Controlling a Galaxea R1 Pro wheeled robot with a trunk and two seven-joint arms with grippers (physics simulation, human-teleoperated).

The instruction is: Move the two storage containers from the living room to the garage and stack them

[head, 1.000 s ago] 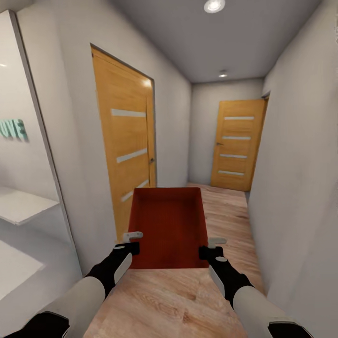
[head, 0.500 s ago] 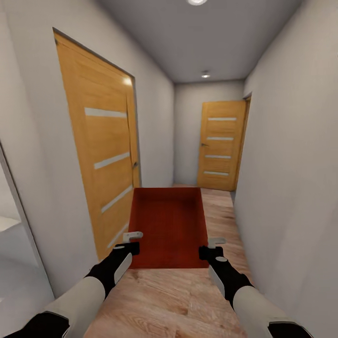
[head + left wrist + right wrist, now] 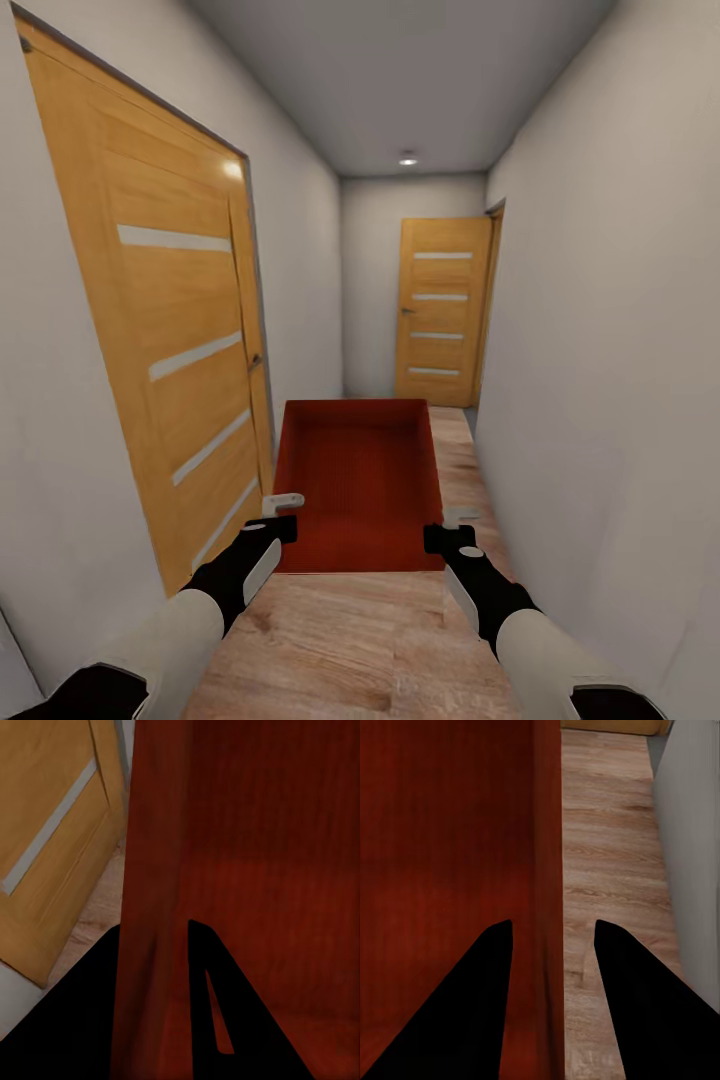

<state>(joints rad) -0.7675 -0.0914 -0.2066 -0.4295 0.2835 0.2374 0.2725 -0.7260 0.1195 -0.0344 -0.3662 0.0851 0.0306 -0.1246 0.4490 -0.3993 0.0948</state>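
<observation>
A red-orange open-top storage container (image 3: 358, 480) hangs level in front of me, above a light wood plank hallway floor. My left gripper (image 3: 283, 515) is shut on its left wall near the close corner. My right gripper (image 3: 447, 528) is shut on its right wall. In the left wrist view the gripper (image 3: 154, 930) straddles the red wall of the container (image 3: 270, 855), one finger inside and one outside. The right wrist view shows the right gripper (image 3: 552, 924) straddling the other wall of the container (image 3: 442, 832) the same way. The container holds nothing. The garage and the living room are out of view.
I am in a narrow corridor with grey walls. A closed wood door (image 3: 170, 330) stands close on the left, another wood door (image 3: 440, 310) stands open at the far end. The right wall (image 3: 600, 350) runs near the container. Plank floor (image 3: 350, 640) stretches ahead.
The view has moved forward down the corridor: the left door is closer and the white shelf at the left is gone from sight. The container stays put in both grippers.
</observation>
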